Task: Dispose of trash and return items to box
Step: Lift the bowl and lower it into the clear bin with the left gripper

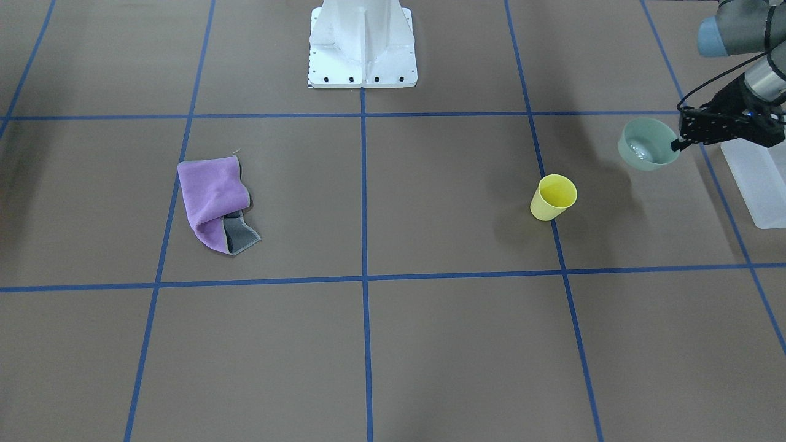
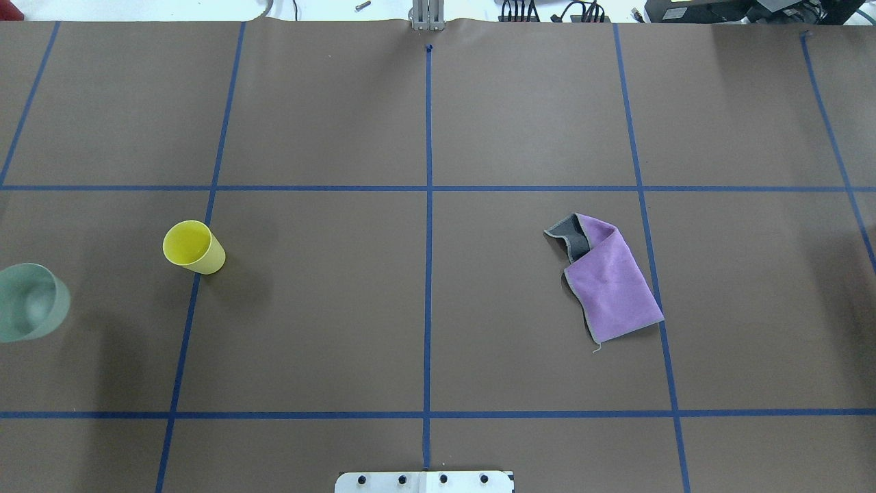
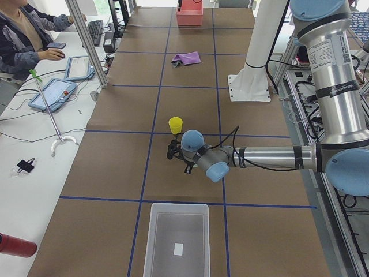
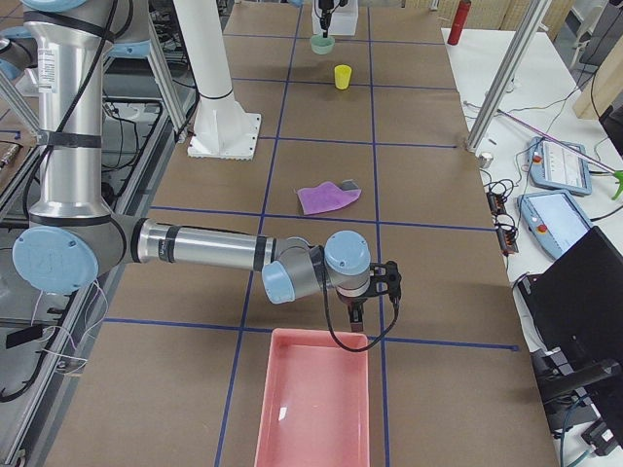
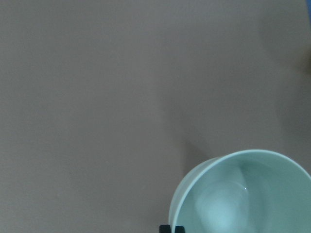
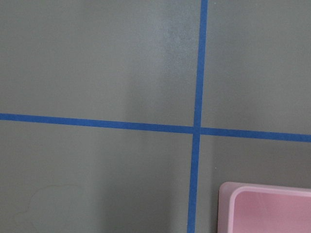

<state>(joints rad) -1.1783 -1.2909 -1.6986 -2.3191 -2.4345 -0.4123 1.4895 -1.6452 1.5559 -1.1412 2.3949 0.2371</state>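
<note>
Left gripper (image 1: 675,145) pinches the rim of the mint bowl (image 1: 648,144), and the left wrist view shows 2 black fingertips at the wall. Judging by the shadow under it, the bowl hangs clear of the table at the robot's left end, and it looks empty. The frosted white box (image 1: 758,184) sits just beside it, further to the robot's left, and the bowl is not over the opening yet. Step in hand looks like carrying the bowl, the 1st of 2 items, to the box. Next move calls for shifting further left until it is above the box, lowering inside the walls, then releasing. Yellow cup (image 1: 554,197) stands upright near the bowl, toward table centre, not yet picked up. Purple cloth (image 1: 215,202) lies well apart on the robot's right half. Right gripper (image 4: 356,304) hovers by the pink bin (image 4: 321,389); cannot tell whether its fingers are spread or closed
</note>
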